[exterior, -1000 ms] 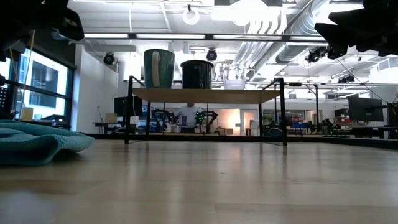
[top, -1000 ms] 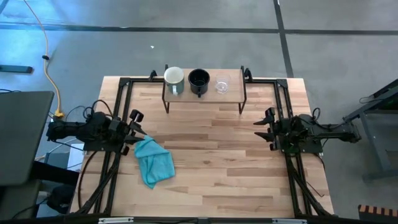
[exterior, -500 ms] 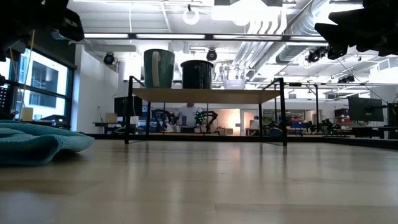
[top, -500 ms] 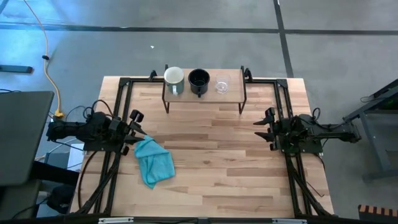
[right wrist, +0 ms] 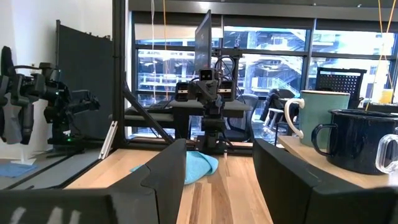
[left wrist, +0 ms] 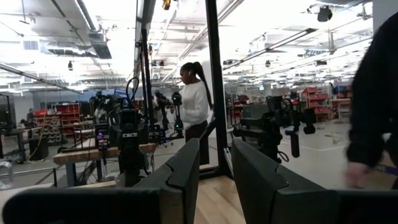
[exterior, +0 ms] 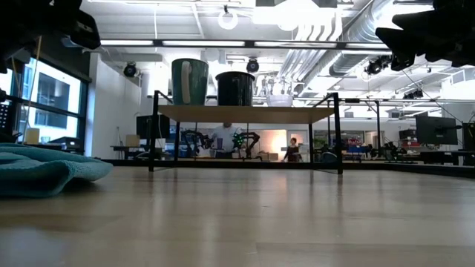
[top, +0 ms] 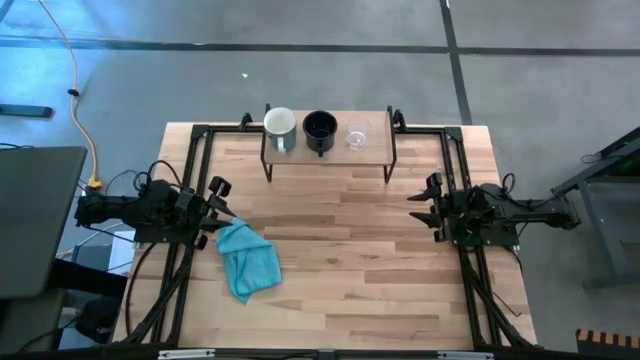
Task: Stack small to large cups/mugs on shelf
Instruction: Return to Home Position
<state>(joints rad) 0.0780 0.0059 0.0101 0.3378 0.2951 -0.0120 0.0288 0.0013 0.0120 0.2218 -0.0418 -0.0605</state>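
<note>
Only a distant person [exterior: 289,148] is shifting; both arms are staying parked. The white handled mug [top: 280,122], black mug [top: 320,126] and clear glass cup [top: 357,135] are standing abreast on the low light-wood shelf [top: 300,148]. The left gripper [top: 221,203], narrowly parted and empty, is staying well above the crumpled teal cloth [top: 247,258]; the right gripper [top: 428,205] is waiting wider, empty.

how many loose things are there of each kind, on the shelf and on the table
mugs: 2, a light mug and a dark mug, both on the shelf
glass cup: 1, on the shelf
cloth: 1, on the table
total: 4
</note>
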